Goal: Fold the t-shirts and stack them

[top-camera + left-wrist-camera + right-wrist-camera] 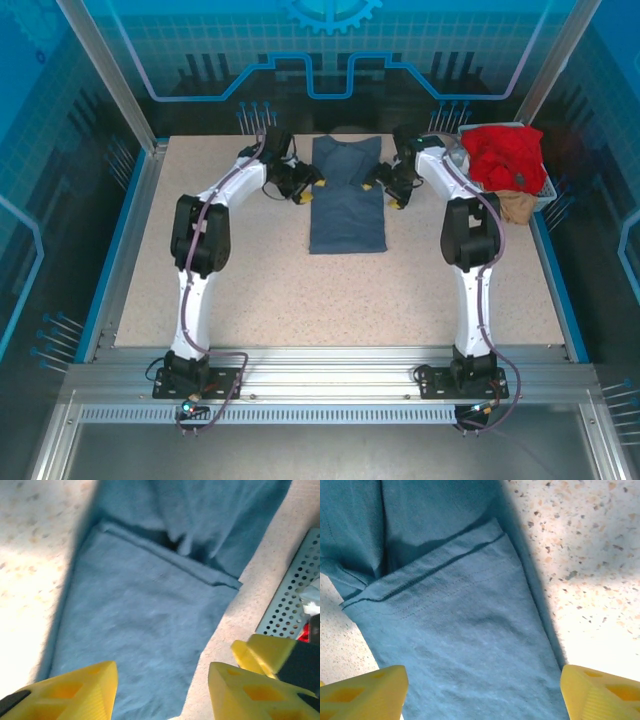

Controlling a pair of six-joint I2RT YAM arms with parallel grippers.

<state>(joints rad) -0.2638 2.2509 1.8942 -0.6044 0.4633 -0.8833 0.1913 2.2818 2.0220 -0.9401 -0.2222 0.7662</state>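
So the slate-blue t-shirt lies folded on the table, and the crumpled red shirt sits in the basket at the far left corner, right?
No. The top external view shows the grey perforated basket with the crumpled bright red shirt at the far right corner; the slate-blue cloth t-shirt is folded on the speckled table.

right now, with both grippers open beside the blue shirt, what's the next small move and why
Probably bring the left gripper and right gripper to the near corners of the blue shirt and close. It lies flat as a long narrow strip, sides folded in. Both grippers flank its far half, open and holding nothing, so folding it end to end seems next.
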